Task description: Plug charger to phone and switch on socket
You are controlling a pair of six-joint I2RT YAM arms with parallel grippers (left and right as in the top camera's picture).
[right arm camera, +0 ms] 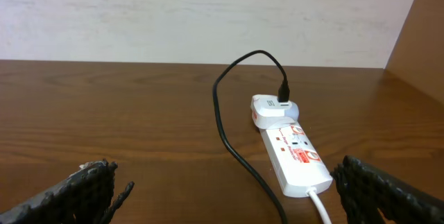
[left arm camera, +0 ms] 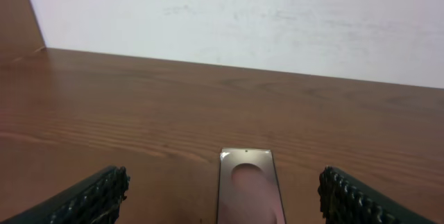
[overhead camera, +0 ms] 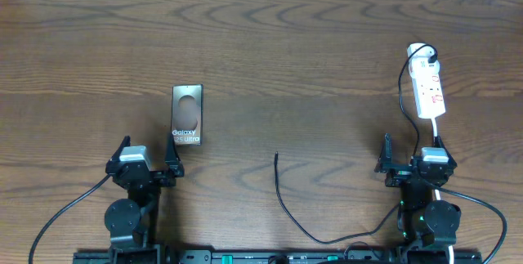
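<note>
Both hands are released and empty. The phone [overhead camera: 187,115] lies just ahead of the left hand [overhead camera: 149,156], the socket [overhead camera: 428,88] ahead of the right hand [overhead camera: 413,154], and the charger [overhead camera: 276,158] tip to its left. Best pinch it close behind the connector.

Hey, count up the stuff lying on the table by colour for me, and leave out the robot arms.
Grey: 1, the phone
Black: 1, the charger cable
White: 2, the power strip and the plug adapter seated at its far end
Total: 4
</note>
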